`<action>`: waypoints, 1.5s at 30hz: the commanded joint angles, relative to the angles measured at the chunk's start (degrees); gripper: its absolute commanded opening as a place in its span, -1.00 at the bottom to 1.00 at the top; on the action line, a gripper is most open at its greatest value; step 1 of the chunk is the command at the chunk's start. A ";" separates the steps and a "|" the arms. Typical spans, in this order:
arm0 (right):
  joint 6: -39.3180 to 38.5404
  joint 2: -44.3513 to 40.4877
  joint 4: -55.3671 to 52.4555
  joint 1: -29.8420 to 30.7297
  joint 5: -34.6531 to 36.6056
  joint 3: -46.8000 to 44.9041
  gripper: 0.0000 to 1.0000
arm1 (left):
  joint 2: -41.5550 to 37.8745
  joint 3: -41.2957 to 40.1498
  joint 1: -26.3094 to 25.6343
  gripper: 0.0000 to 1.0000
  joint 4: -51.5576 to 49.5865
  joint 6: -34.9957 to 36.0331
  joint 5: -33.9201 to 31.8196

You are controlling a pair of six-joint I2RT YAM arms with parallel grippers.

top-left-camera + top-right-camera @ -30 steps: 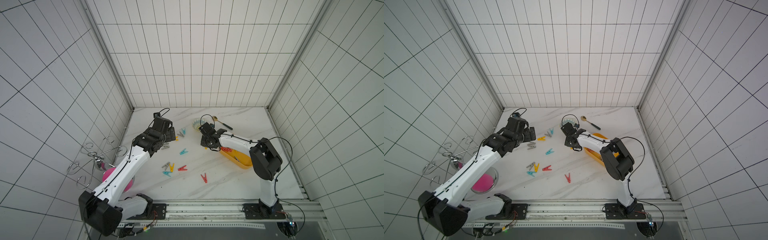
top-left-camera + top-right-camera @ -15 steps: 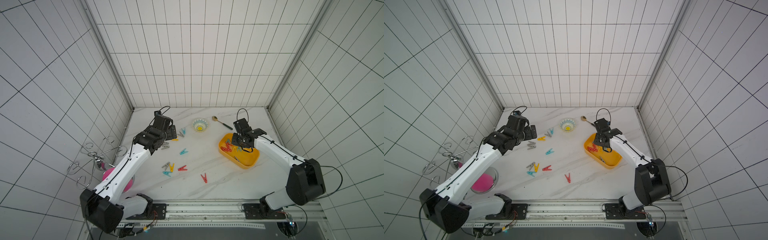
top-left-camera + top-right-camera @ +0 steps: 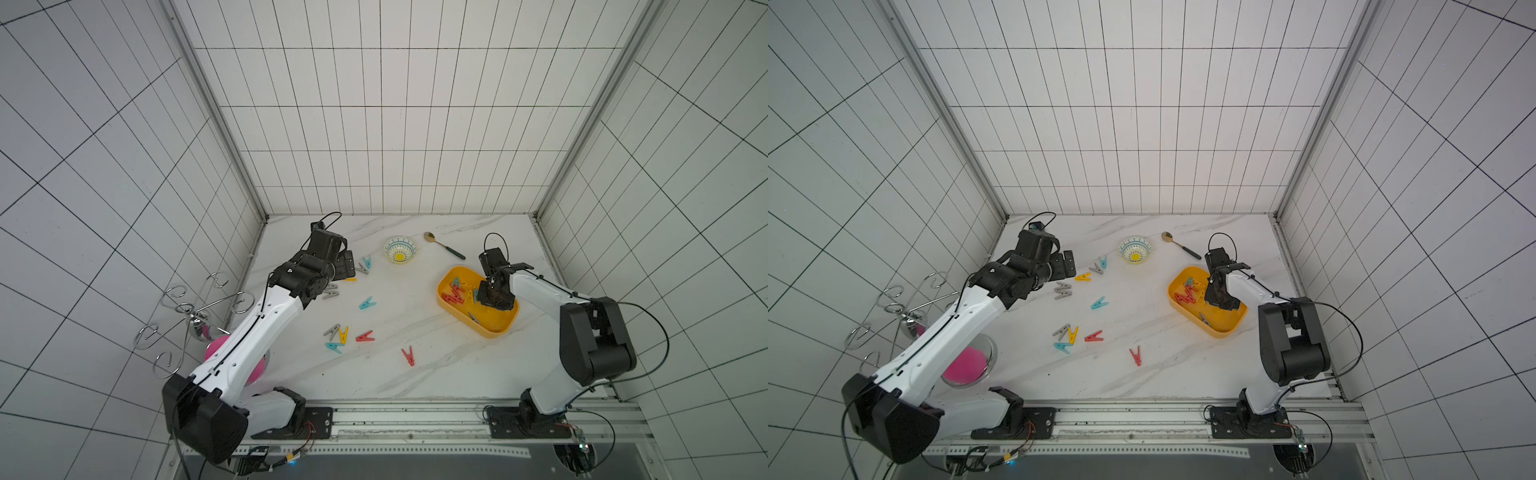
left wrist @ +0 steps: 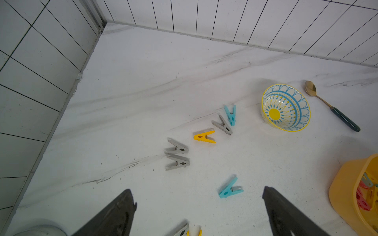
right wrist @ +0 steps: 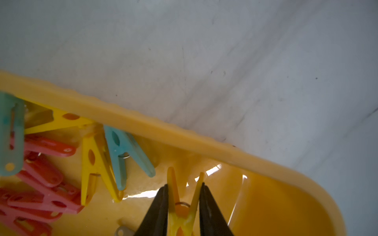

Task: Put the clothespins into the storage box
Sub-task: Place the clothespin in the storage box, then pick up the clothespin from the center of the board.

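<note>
Storage box [image 3: 494, 326] lies directly beneath the right gripper [image 5: 184, 185], with red, yellow and teal clothespins [image 5: 120, 155] piled inside; the right gripper's jaws are pinched onto a yellow clothespin [image 5: 181, 212] within the box, near its rim; the left gripper [image 4: 198, 192] hangs spread wide and empty; a teal clothespin [image 4: 230, 188] lies just ahead between its fingers, two grey clothespins [image 4: 177, 156] farther ahead.

Lighting's bright, flat and diffuse in both top views, so the white marble-look counter [image 3: 386, 382] only gets faint shadows. The wide lens splays the tile lines toward the edges. Left wrist view is crisp, though the left claw [image 4: 198, 194] goes soft. Right wrist view is dimmer. There are white glare streaks on the glossy yellow plastic tray [image 5: 266, 214], the red plastic clothespins [image 5: 41, 183] are blurred, and the yellow plastic clothespin [image 5: 180, 216] in the right claw [image 5: 184, 185] is mushy.
</note>
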 commanded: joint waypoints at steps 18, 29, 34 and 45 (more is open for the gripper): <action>-5.09 -10.91 -9.12 20.85 2.66 5.80 0.00 | 0.15 -2.67 0.22 0.98 1.74 -0.36 -1.84; 4.22 -5.58 -3.96 47.21 -1.83 3.04 0.06 | 0.72 -4.27 0.56 0.98 1.32 -2.27 -3.73; 7.66 0.82 -2.46 52.77 -2.04 4.39 0.07 | 0.07 -4.22 0.63 0.98 0.95 -2.27 -3.98; 12.00 5.62 2.45 55.26 -4.94 1.99 -0.01 | -0.53 -4.28 0.76 0.98 0.86 -1.88 -4.17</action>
